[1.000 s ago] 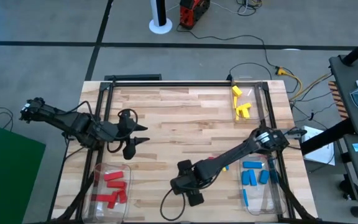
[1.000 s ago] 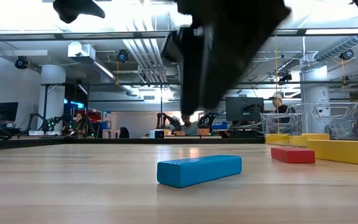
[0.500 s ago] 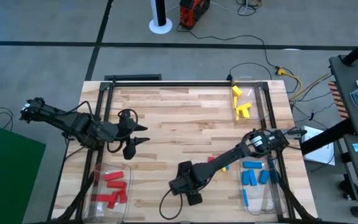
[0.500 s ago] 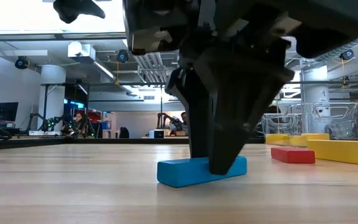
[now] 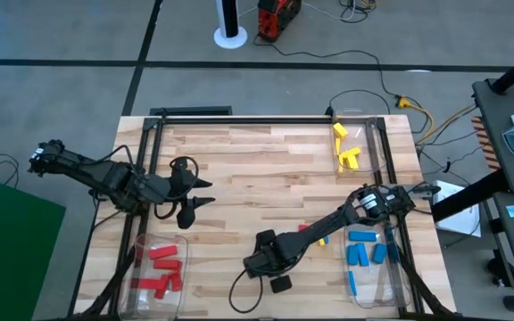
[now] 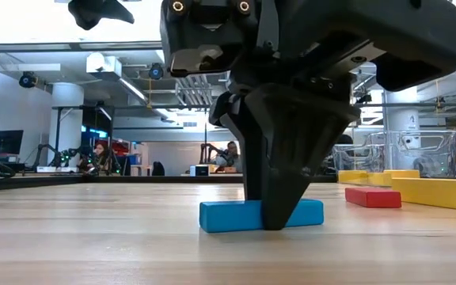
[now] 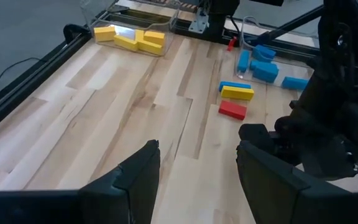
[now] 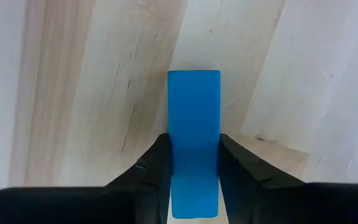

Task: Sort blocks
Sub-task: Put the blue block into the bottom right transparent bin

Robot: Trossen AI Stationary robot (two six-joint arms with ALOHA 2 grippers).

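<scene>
The right gripper (image 8: 193, 168) was down on the light wooden surface (image 5: 257, 169), its 2 dark fingers (image 8: 154, 163) clamped on the long sides of a small blue rectangular block (image 8: 194, 130). In the low view that block (image 6: 222, 215) lay flat on the surface with the gripper's dark body (image 6: 279, 210) planted over its middle. From above, this gripper (image 5: 277, 278) sat near the surface's front edge, well to the left of the clear plastic bin of blue blocks (image 5: 368, 252). A red rectangular block (image 7: 232, 109) and a yellow one (image 7: 237, 93) lay loose just left of that bin, with another blue block (image 7: 235, 84) beside them. The left gripper (image 5: 194, 193) hung behind the clear bin of red blocks (image 5: 157, 267), fingers (image 7: 143, 171) apart and holding nothing. Yellow blocks (image 5: 345, 150) lay in a clear bin behind the blue bin.
</scene>
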